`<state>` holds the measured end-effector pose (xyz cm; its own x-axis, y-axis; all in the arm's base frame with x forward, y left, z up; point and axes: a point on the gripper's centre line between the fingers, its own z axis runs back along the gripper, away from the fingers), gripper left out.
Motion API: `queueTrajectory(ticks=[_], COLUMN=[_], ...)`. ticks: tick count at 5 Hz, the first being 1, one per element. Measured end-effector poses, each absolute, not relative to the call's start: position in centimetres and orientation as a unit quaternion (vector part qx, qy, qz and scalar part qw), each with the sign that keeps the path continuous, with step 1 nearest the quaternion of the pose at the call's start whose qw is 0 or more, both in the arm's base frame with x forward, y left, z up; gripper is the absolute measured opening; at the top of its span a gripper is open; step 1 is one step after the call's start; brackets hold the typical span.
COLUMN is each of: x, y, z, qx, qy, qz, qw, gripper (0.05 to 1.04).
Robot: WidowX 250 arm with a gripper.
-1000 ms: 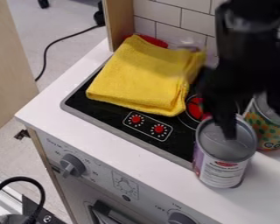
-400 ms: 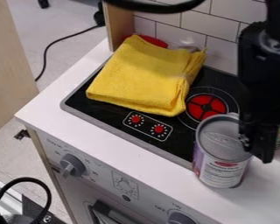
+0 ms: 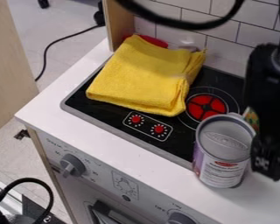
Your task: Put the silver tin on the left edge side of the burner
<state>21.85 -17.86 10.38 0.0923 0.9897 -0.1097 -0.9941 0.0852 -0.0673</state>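
- Pincer point(image 3: 271, 164), black: at your tin's right side; released or clenched, you cannot tell; contact likewise uncertain.
- Silver tin point(image 3: 224, 151), one: upright on the white counter point(image 3: 262, 199), by the cooktop's near edge. A sideways bump from your pincer could topple it.
- Patterned can point(image 3: 251, 118), one: behind; your grip might snag it.
- Burner point(image 3: 206, 106), red, with yellow cloth point(image 3: 139, 78) leftward: set down on its folds, your tin could tilt.

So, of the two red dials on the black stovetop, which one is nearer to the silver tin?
The right red dial, as the camera sees it. The silver tin stands closer to it than to the left red dial.
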Motion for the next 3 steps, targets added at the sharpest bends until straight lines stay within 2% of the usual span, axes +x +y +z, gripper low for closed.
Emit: queueTrajectory(ticks=[3], x=[21.7], y=[-16.9], z=[7.5], qx=[-0.036], qy=[-0.013], qz=[0.707], qw=[0.706], gripper=[0.996])
